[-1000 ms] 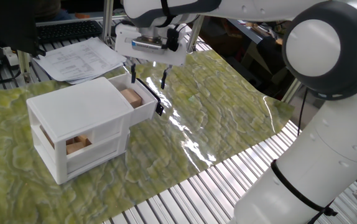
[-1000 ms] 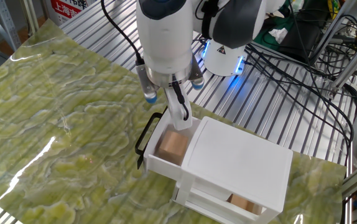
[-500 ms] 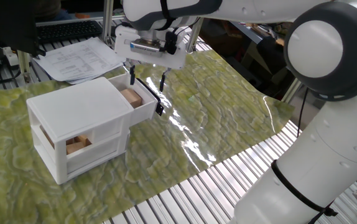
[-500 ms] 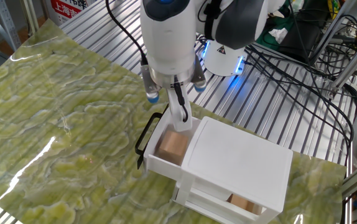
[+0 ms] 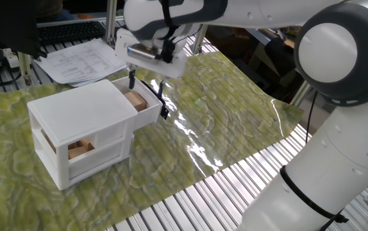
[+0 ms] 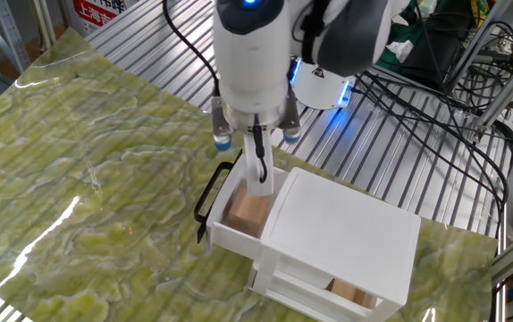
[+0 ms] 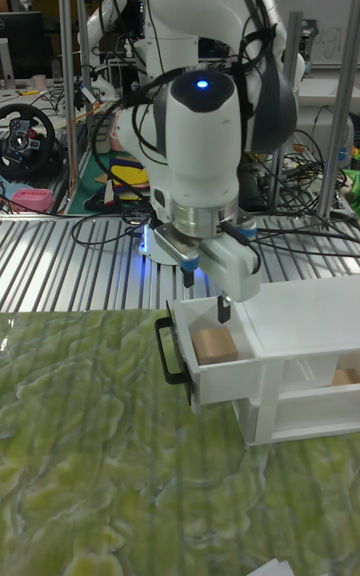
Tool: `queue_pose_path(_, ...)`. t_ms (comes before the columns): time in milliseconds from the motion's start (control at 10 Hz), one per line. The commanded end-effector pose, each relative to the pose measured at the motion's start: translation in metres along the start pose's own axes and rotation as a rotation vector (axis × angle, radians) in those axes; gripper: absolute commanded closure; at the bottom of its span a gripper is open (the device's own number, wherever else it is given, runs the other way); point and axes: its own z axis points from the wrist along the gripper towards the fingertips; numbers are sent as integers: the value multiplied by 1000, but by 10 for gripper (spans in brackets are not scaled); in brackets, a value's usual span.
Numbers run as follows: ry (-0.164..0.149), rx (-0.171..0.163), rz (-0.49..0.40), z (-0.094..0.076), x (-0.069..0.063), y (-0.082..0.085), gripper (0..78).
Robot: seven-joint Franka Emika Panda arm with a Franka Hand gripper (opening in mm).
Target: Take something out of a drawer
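The white two-drawer box (image 5: pixel 75 109) stands on the green mat. Its upper drawer (image 5: pixel 147 110) is pulled out, black handle (image 5: pixel 163 110) in front, and holds a tan wooden block (image 5: pixel 134 99). My gripper (image 5: pixel 146 83) hangs open and empty just above the drawer, one finger over its inner end, the other near the handle. In the other fixed view the gripper's white body hides its fingers. The tall fixed view shows the gripper (image 7: pixel 206 294) above the block (image 7: pixel 214 344), not touching it.
The lower drawer, slightly open, holds another tan block (image 5: pixel 78 149). Papers (image 5: pixel 84 61) and a keyboard (image 5: pixel 68 31) lie behind the box. The mat ends at a slatted metal table (image 5: pixel 197 199). Cables (image 6: pixel 435 98) trail behind the robot base.
The gripper has shifted a little along the drawer toward the box. It stays open. The block and drawer have not moved.
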Motion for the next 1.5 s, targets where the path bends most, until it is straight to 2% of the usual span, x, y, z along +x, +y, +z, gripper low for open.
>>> queue_pose_path(100, -17, -17, 30, 4, 3, 4, 1)
queue_pose_path(500, -27, -33, 105, 13, 6, 11, 1)
queue_pose_path(1000, -65, -70, 181, 22, 8, 20, 1)
queue_pose_path(1300, -97, -79, 218, 29, 9, 28, 1)
queue_pose_path(1400, -97, -79, 218, 29, 9, 28, 1)
queue_pose_path(1500, -117, -78, 234, 34, 9, 33, 1)
